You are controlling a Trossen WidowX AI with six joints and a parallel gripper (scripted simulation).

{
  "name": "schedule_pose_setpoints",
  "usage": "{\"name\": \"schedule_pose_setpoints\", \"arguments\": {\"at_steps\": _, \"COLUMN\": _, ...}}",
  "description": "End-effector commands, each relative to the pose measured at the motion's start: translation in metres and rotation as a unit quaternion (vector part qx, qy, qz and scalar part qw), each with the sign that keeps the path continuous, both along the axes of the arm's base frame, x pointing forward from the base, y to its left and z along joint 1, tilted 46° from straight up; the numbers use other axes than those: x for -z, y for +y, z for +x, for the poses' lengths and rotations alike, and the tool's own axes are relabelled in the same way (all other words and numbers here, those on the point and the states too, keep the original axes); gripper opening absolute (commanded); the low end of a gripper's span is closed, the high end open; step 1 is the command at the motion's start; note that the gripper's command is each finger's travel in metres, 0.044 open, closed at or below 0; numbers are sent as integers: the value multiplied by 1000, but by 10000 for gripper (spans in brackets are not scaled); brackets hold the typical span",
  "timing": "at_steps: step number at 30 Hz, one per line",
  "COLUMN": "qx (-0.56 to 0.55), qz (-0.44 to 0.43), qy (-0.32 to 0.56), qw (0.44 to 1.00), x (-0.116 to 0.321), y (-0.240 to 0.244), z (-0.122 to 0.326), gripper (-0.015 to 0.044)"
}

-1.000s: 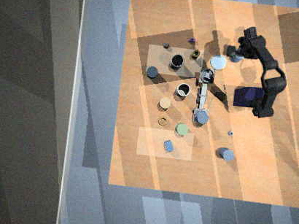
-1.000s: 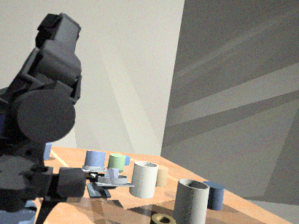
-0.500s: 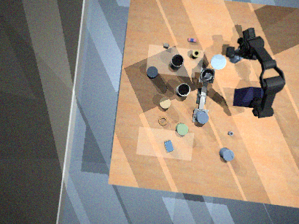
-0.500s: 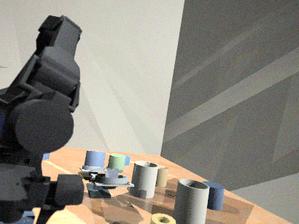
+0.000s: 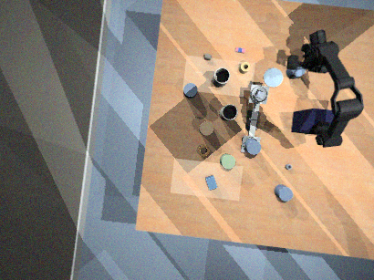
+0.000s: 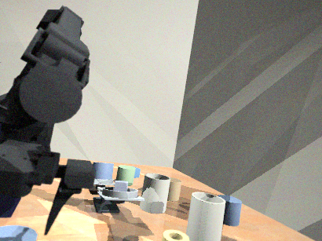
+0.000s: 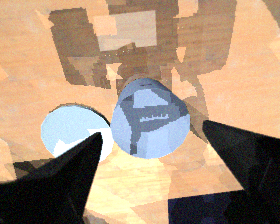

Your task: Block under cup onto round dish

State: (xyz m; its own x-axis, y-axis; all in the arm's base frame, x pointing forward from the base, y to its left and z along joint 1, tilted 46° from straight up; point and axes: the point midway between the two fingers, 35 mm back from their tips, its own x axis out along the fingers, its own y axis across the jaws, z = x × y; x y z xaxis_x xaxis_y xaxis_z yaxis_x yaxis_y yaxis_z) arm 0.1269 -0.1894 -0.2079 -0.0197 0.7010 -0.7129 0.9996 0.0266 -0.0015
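Note:
A blue cup (image 5: 298, 74) (image 6: 16, 234) (image 7: 150, 125) stands upright on the table beside the pale blue round dish (image 5: 273, 77) (image 7: 70, 127). My gripper (image 7: 152, 130) is open around the cup, with a gap at each side between fingers and cup. The small grey-blue block (image 5: 260, 93) (image 6: 121, 186) lies uncovered in the ring-shaped holder on the near end of the balance (image 5: 254, 123) (image 6: 135, 199). The other blue cup (image 5: 253, 147) (image 6: 103, 169) stands on the balance's far end. Nothing is on the dish.
Two tall grey cups (image 5: 222, 77) (image 5: 229, 112) stand left of the balance in the top view, with a yellow ring (image 5: 244, 67) nearby. A green cylinder (image 5: 227, 161) is near the far end. A navy box (image 5: 306, 120) lies beside the arm's base. Another blue cylinder (image 5: 284, 193) stands farther off.

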Motion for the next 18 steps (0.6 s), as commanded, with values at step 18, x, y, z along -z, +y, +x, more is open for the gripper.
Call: {"name": "schedule_pose_setpoints", "arguments": {"at_steps": 18, "qx": -163, "qz": -46, "qy": -125, "qw": 978, "x": -28, "y": -19, "z": 42, "gripper": 260}}
